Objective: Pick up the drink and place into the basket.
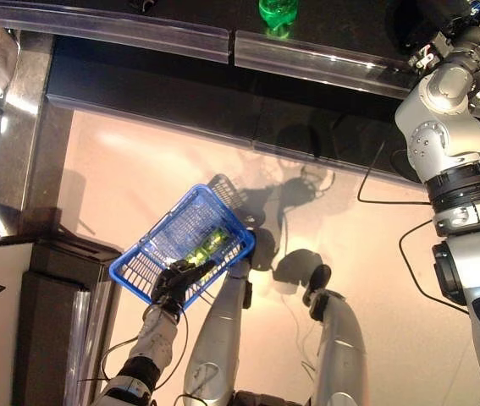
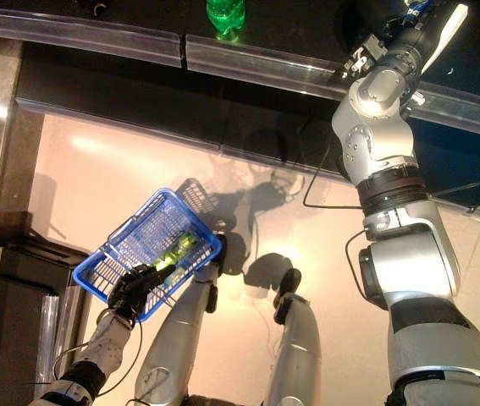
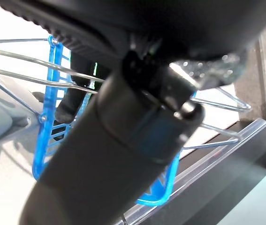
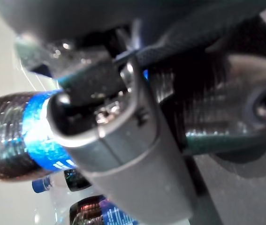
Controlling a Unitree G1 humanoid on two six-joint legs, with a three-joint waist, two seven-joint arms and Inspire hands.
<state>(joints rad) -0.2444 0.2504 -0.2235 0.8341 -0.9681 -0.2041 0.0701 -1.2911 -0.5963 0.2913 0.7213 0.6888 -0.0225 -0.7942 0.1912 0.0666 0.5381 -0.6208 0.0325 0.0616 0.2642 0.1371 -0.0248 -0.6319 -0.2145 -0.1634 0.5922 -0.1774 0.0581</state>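
Observation:
My left hand [image 1: 176, 283] is curled round the wire handles of a blue basket [image 1: 151, 245], holding it low in front of me. A green bottle [image 1: 206, 244] lies inside the basket. My right arm reaches up to the dark shelf at the far right. In the right wrist view, the right hand [image 4: 123, 154] wraps a dark drink bottle with a blue label [image 4: 11, 136], the thumb lying across the label. In the head views that bottle is out of frame.
A green bottle [image 1: 277, 15] stands on the dark shelf behind a clear plastic rail [image 1: 138, 30]. More dark bottles [image 4: 95, 213] show beside the held one. A dark cabinet [image 1: 45, 321] stands at my lower left.

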